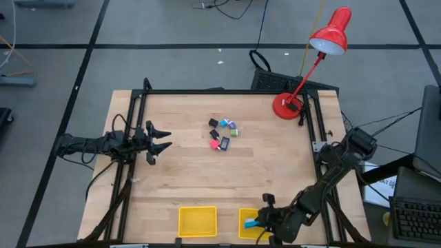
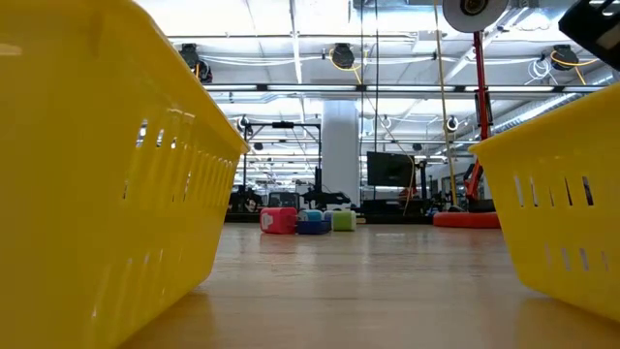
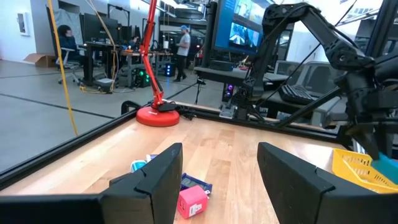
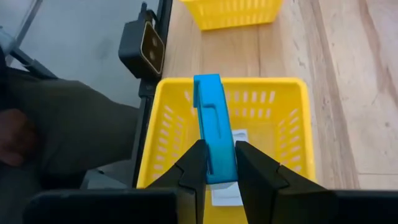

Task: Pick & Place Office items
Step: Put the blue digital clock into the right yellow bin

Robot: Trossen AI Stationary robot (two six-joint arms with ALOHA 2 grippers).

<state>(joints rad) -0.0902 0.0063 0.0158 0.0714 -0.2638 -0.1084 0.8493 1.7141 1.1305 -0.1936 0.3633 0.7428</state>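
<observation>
The office items [image 1: 222, 133] lie in a small cluster on the table's middle: pink-red, black, teal, green and blue pieces, also seen in the low view [image 2: 302, 221] and the left wrist view [image 3: 191, 200]. My left gripper [image 1: 164, 138] hovers open at the table's left, pointing at the cluster, fingers apart [image 3: 217, 180]. My right gripper [image 1: 256, 222] is at the near edge over the right yellow tray [image 1: 245, 215], shut on a light blue item [image 4: 211, 124]. A white item [image 4: 227, 194] lies inside that tray. My right gripper pinches the light blue item between its two fingers [image 4: 194, 163], on the long item's near end [image 4: 219, 169]. The item runs along the fingers and sticks out past their tips. The gripper comes from the table's right, slanting down. The item is lifted clear above the tray's inside.
A second yellow tray [image 1: 197, 222] stands left of the first at the near edge. A red desk lamp [image 1: 289, 105] stands at the far right corner, its head reaching beyond the table. A black frame [image 1: 220, 91] runs along the table's edges. People show in the room behind.
</observation>
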